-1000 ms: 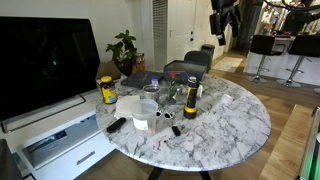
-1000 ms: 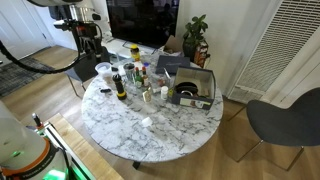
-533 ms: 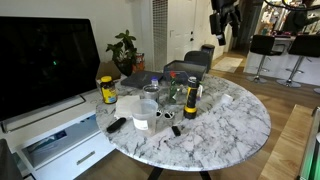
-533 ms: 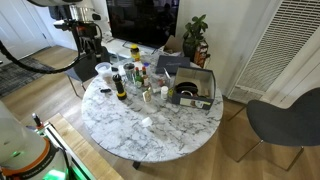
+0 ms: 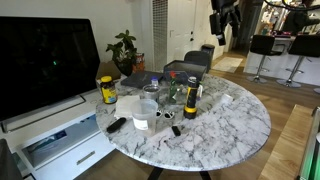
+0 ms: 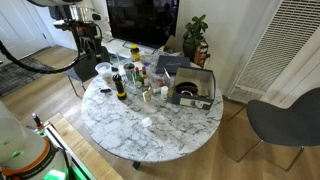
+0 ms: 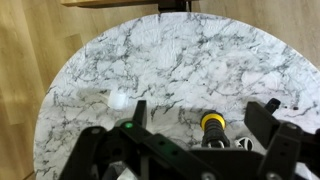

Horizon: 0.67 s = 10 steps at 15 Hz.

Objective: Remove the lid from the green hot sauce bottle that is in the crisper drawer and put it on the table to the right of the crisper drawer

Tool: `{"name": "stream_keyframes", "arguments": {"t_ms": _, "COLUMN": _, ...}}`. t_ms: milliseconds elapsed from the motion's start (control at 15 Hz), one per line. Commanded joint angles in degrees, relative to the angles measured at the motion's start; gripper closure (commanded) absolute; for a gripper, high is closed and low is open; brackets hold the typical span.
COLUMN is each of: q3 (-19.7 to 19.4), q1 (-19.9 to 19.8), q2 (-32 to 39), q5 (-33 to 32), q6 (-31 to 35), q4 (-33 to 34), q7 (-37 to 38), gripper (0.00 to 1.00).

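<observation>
Glossy white marble table [image 7: 190, 60] veined in grey, smooth wood plank floor [image 7: 25, 50], matt black claw [image 7: 205, 105]

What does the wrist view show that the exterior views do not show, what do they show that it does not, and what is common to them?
Only the wrist view shows that the fingers of the black gripper stand wide apart, looking straight down. Only an exterior view shows the large black television screen, the leafy green potted plant and the low white cabinet. Shared: the round white marble table with grey veins and a small white piece lying on it.
</observation>
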Motion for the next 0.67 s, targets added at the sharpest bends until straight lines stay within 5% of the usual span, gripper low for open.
{"name": "stream_keyframes", "arguments": {"t_ms": 0, "q3": -1.65, "q1": 1.83, "q2": 0.19, "q5": -0.41, "q6": -0.12, "q4": 0.09, "q7": 0.41, "gripper": 0.0}}
{"name": "stream_keyframes", "arguments": {"t_ms": 600, "q3": -3.02, "q1": 2.21, "q2": 11.89, "q5": -0.02, "q6": 11.94, "q4": 4.5, "q7": 5.88, "gripper": 0.0}}
